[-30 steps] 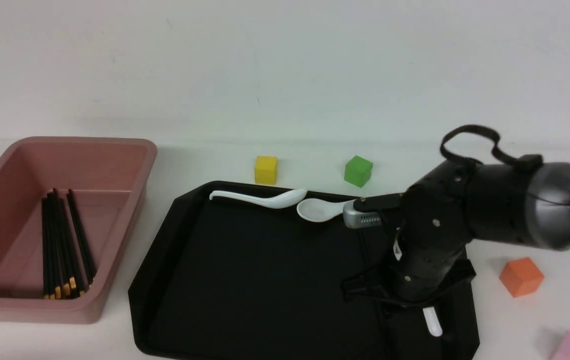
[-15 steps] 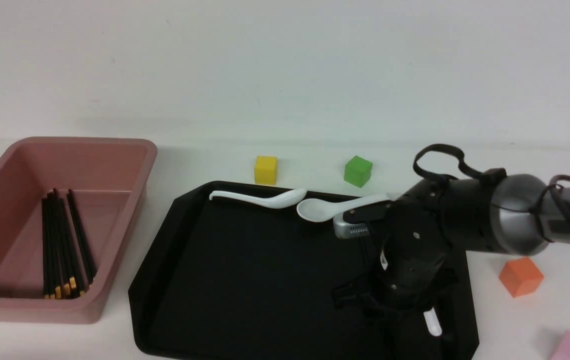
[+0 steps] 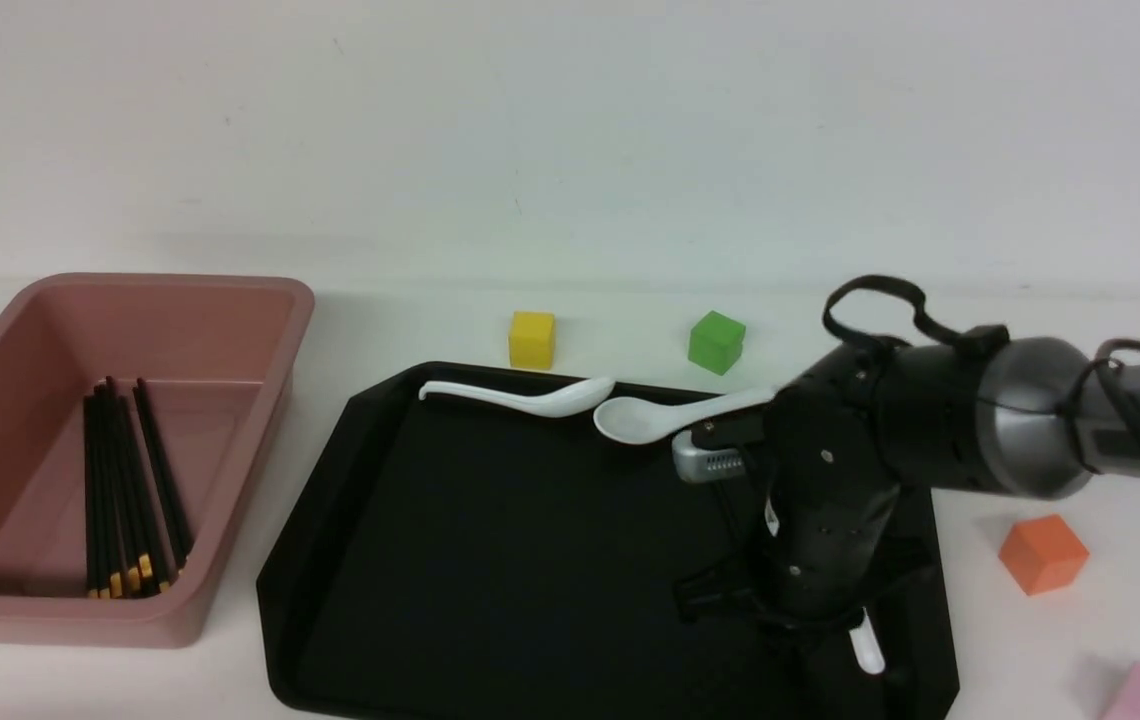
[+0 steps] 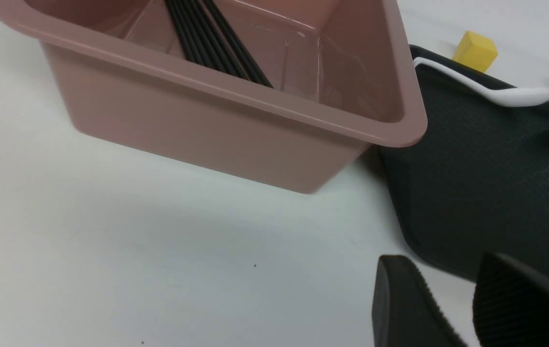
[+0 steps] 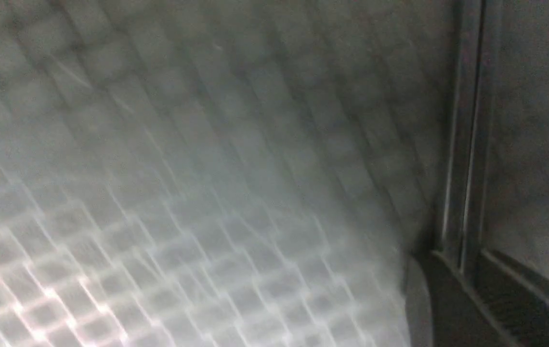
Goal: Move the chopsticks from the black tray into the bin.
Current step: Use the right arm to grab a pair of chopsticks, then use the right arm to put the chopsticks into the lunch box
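Now, low over the right end of the black tray (image 3: 490, 560), my right gripper (image 5: 472, 262) points down at the textured floor. The blurred right wrist view shows two thin dark sticks (image 5: 464, 120) running straight out from the narrow slot between its fingers (image 5: 520, 308), their long axis in line with that slot. I judge these to be chopsticks lying on the tray, but I cannot tell whether the jaws merely straddle them or already clamp them. The front view loses them against the black plastic, so which way they point across the tray is unreadable. A white spoon tip (image 3: 867, 645) shows just beside the gripper, and two more white spoons (image 3: 520, 397) lie along the tray's far rim. The bin (image 3: 275, 400) stands off the tray's left side, well apart from this arm, with a bundle of chopsticks (image 3: 125, 490) on its floor, long axis running near to far, yellow-banded ends toward me. My left gripper (image 4: 440, 270), jaws modestly parted and holding nothing, hovers over the table (image 4: 159, 241) by the bin's near corner. It is the nearer arm to the bin, so any carry from the right must, as I judge it, run leftward across the whole tray.
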`<act>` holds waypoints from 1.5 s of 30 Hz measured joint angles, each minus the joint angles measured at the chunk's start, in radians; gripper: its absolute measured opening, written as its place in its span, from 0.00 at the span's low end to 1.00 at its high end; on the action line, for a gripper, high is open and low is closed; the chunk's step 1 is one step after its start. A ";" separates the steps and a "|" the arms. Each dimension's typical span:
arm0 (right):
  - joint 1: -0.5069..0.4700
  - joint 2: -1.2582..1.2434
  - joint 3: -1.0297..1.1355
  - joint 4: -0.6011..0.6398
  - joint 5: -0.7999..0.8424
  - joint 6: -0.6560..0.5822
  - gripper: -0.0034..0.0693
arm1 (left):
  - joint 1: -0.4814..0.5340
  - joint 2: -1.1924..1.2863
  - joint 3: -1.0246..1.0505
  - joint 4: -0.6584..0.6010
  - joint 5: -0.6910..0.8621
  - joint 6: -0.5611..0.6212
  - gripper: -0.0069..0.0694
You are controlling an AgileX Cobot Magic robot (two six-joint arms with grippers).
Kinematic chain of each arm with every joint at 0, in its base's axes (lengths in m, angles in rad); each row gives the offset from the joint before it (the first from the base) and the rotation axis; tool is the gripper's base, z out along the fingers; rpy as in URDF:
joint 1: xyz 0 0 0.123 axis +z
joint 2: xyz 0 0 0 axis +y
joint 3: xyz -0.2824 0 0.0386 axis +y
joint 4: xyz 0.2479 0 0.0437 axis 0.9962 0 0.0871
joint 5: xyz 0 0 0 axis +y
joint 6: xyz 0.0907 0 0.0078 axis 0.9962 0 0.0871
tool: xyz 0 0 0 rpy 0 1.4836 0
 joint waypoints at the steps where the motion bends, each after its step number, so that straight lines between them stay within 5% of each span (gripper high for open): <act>1: 0.000 -0.013 -0.014 0.009 0.035 -0.006 0.18 | 0.000 0.000 0.000 0.000 0.000 0.000 0.40; 7: 0.007 -0.121 -0.111 0.146 0.172 -0.133 0.18 | 0.000 0.000 0.000 0.000 0.000 0.000 0.40; 16: 0.144 -0.158 -0.276 0.526 0.134 -0.516 0.18 | 0.000 0.000 0.000 0.000 0.000 0.000 0.40; 20: 0.215 -0.107 -0.377 0.605 0.114 -0.596 0.18 | 0.000 0.000 0.000 0.000 0.000 0.000 0.40; 30: 0.281 0.156 -0.686 0.648 -0.178 -0.638 0.18 | 0.000 0.000 0.000 0.000 0.000 0.000 0.40; 45: 0.324 0.379 -0.774 0.830 -0.697 -0.642 0.18 | 0.000 0.000 0.000 0.000 0.000 0.000 0.40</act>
